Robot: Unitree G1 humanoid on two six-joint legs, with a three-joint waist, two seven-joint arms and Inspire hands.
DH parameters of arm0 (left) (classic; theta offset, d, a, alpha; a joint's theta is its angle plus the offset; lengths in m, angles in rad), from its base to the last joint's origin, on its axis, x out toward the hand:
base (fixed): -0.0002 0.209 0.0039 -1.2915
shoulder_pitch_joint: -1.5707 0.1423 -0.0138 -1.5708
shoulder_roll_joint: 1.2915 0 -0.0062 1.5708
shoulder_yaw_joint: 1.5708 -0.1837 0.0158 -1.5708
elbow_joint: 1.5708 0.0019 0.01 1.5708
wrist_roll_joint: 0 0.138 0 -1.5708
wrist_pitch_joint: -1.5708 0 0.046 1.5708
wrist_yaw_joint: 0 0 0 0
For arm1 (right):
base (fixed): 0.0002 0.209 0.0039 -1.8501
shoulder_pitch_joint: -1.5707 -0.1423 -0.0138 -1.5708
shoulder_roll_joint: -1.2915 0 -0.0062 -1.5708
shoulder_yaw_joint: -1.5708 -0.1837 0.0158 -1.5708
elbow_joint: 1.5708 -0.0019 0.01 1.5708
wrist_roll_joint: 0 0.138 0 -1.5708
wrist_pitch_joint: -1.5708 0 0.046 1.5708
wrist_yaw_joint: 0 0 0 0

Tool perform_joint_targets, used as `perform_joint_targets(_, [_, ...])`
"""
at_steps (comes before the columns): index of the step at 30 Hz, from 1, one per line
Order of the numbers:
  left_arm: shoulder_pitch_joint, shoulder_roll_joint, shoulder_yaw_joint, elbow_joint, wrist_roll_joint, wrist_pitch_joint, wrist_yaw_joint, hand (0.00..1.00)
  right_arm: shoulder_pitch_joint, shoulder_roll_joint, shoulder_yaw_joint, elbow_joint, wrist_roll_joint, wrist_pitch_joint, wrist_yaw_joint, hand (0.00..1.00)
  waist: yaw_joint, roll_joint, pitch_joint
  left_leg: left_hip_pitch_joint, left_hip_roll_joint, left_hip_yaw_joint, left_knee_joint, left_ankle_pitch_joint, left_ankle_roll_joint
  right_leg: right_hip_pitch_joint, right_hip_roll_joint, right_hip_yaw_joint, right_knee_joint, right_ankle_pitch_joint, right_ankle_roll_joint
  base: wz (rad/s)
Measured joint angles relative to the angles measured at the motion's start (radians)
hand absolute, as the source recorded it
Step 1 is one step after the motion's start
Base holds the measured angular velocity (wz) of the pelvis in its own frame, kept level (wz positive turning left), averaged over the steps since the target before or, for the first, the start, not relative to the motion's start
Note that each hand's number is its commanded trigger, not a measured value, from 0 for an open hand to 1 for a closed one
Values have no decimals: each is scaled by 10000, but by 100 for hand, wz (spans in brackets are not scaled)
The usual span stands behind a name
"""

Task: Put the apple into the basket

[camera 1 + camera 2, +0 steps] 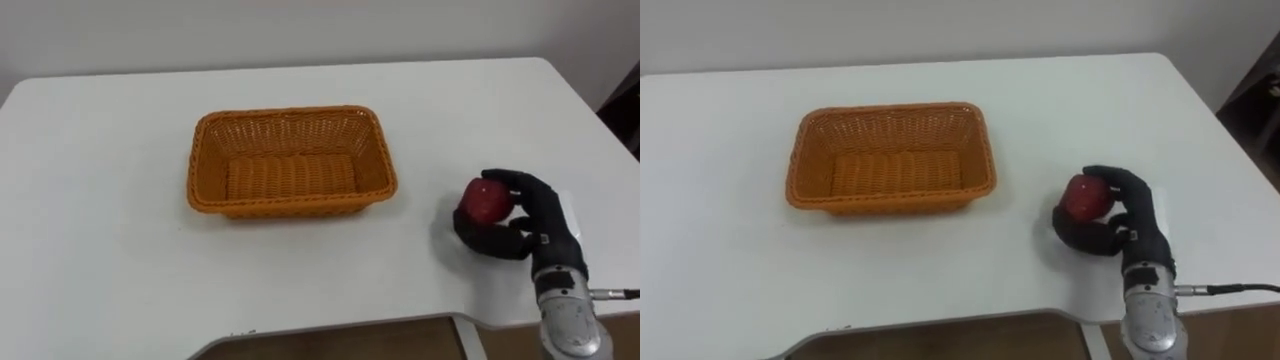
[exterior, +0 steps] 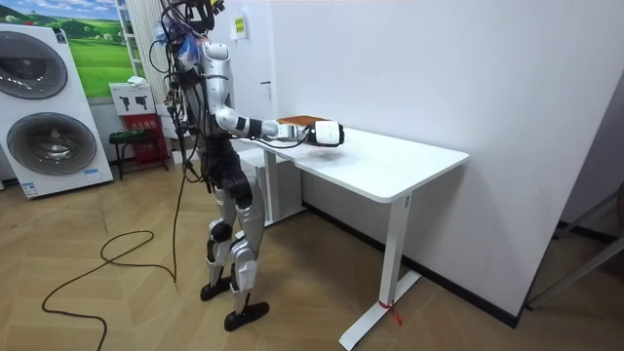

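My right hand (image 1: pixel 528 228), fingers curled round the red apple (image 1: pixel 484 203), hides its lower half, over the white table (image 1: pixel 100 250) right of the orange wicker basket (image 1: pixel 205 170). Wooden floor (image 2: pixel 127 302); 2 stacked washing machines (image 2: pixel 54 141) behind me.

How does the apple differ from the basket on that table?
The apple is red, round and smooth; the basket is orange, rectangular and woven. The apple is far smaller than the basket. The apple sits in the curled fingers of the right hand, while the basket stands untouched and empty, off to the robot's left of it. Both are at the same white table.
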Motion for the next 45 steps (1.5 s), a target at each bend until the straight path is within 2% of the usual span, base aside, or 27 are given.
perform_joint_targets(3, [-121, -24, 1, -32, -4, -5, -40, 0, -396, -54, -20, -288, 24, 11, -50, 100, 134, -92, -27, -74, -2, -1, 7, 1, -2, -43, -2, -18, -25, -1, 0, 1])
perform_joint_targets(5, [-127, -21, -1, -26, -10, -6, -46, 0, -522, -94, -11, -767, 111, 10, -124, 100, 192, -198, -74, -137, -1, -26, 25, 3, -2, -112, 1, -18, -23, -1, -1, 0])
perform_joint_targets(10, [-83, 79, -15, 0, -23, -64, -10, 0, -636, -428, -4, -1560, 677, -44, -620, 100, 385, -403, -115, -104, -3, -236, 22, 4, -3, 47, -22, -281, -68, 1, 0, 13])
perform_joint_targets(11, [-83, 82, -12, 6, -23, -80, 5, 0, -766, -427, 3, -1566, 673, -72, -674, 100, 408, -430, -103, -107, -2, -245, 24, 4, -3, 53, -21, -288, -81, 1, 0, 7])
perform_joint_targets(16, [-52, 74, -60, 23, -23, -105, -46, 0, -1145, -432, 48, -1567, 764, -99, -673, 100, 502, -364, -57, -90, -17, -254, 44, 4, -4, 155, -30, -316, -199, 3, 1, 1])
perform_joint_targets(20, [-61, 25, -246, 23, -20, -107, -138, 0, -1168, -642, 119, -1569, 1013, -100, -595, 100, 662, -225, 29, -111, -14, -264, 88, 3, -4, 155, -33, -349, -193, 3, 0, 0])
perform_joint_targets(23, [-3, 35, -427, 24, -12, -38, -152, 0, -1170, -873, 663, -1769, 1008, -68, -601, 100, 772, -191, 16, -131, -1, -271, 99, 4, -6, 148, -30, -398, -189, 3, 0, 0])
perform_joint_targets(25, [-48, 35, -429, 29, -12, 39, -163, 0, -1185, -869, 1002, -1930, 985, -65, -516, 100, 856, -210, 3, -132, 3, -292, 111, 6, -10, 163, -32, -449, -189, 3, 0, 5])
perform_joint_targets(30, [-53, 111, -425, 23, -7, 242, -268, 0, -1584, -856, 1606, -1954, 836, 167, -96, 100, 977, -340, -87, -139, -31, -395, 120, 6, -9, 210, -70, -585, -192, 3, 0, 7])
perform_joint_targets(32, [-50, 122, -426, 16, -7, 270, -289, 0, -1794, -854, 1669, -1972, 779, 216, 101, 100, 983, -370, -106, -136, -60, -541, 141, 7, -7, 293, -110, -789, -197, 3, 1, 18])
perform_joint_targets(39, [-60, 135, -664, -12, -9, 301, -292, 0, -1951, -853, 1893, -1973, 754, 220, 438, 100, 1114, -316, -70, -134, -91, -673, 197, 10, -2, 380, -143, -920, -205, 3, 1, 5])
perform_joint_targets(40, [-60, 136, -679, -12, -9, 301, -291, 0, -1951, -853, 1935, -1973, 754, 219, 471, 45, 1115, -310, -67, -142, -93, -705, 203, 10, -2, 383, -144, -934, -204, 3, 1, 5])
perform_joint_targets(41, [-67, 136, -703, -11, -8, 301, -290, 0, -1950, -852, 1992, -1973, 749, 220, 541, 0, 1112, -306, -64, -156, -100, -776, 208, 13, -3, 387, -150, -971, -200, 3, 1, 10])
perform_joint_targets(45, [-106, 144, -814, -9, -9, 301, -283, 0, -1951, -851, 2005, -1973, 742, 219, 578, 0, 1163, -309, -64, -203, -122, -803, 215, 41, 7, 388, -185, -1087, -195, 2, 2, 8])
